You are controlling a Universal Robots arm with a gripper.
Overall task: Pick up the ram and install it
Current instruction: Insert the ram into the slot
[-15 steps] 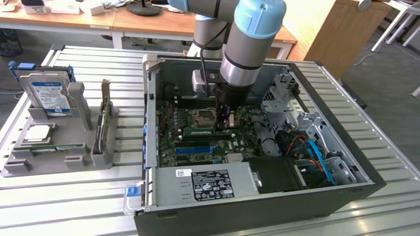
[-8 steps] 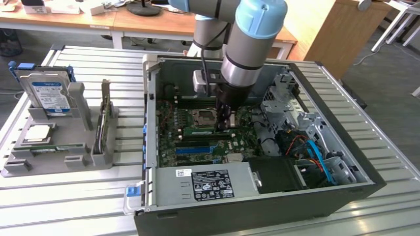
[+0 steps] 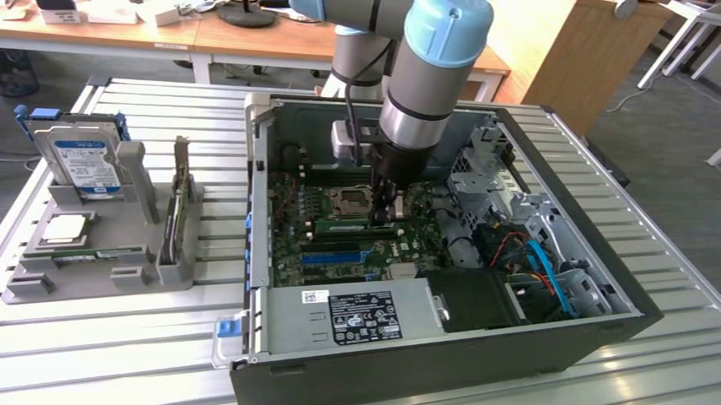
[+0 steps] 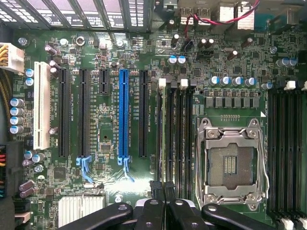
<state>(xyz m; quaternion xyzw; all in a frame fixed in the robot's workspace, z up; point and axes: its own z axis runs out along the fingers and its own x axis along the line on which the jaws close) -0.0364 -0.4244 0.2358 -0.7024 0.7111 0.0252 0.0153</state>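
My gripper (image 3: 387,218) is clenched on the ram (image 3: 341,225), held edge-on along the memory slots (image 4: 175,134) at six o'clock of the CPU socket (image 3: 353,199) in the exterior view, I judge for seating, though my fingers (image 4: 152,213) hide whether it sits home.

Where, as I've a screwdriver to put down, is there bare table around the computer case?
Bare slatted table lies nearer the camera than the grey parts holder and in a strip along the computer case at the exterior view's right. Crowded: the holder, with its hard drive and CPU, and the case's inside, where the gripper hangs over the motherboard.
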